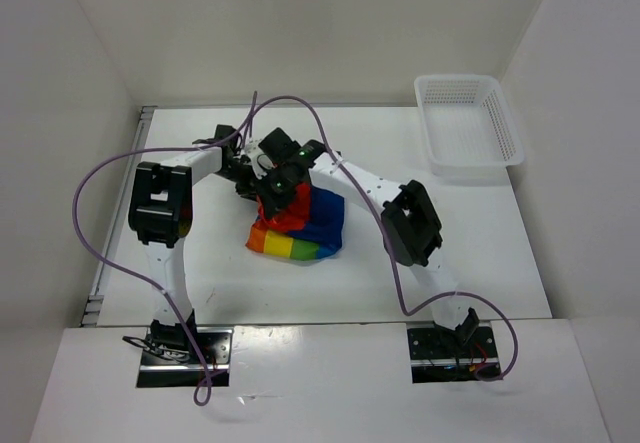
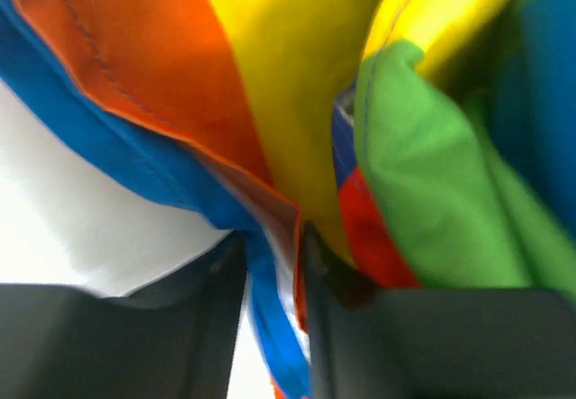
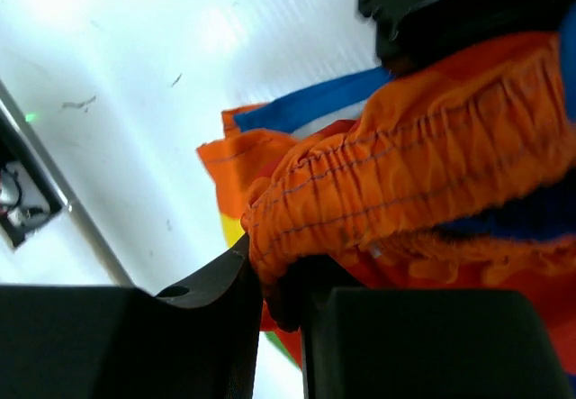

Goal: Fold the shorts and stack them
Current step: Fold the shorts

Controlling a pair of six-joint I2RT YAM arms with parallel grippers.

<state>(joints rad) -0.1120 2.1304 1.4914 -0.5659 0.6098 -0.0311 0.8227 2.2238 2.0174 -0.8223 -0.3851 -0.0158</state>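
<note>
Folding seems mid-way: left tool [image 2: 270, 239] is opening and right tool [image 3: 275, 271] pinches the shorts [image 1: 312, 229]; next, carry that edge over evenly.

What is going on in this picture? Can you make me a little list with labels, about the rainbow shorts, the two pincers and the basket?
Shorts: rainbow stripes, bunched in a heap near the middle of the table, not neatly folded yet
Left pincer: opening around a blue-edged fold of the cloth
Right pincer: closed on the gathered orange waistband
Arms: both bent inward, meeting over the far side of the heap
Basket: white mesh, at the far right of the table, apart from the heap
</note>
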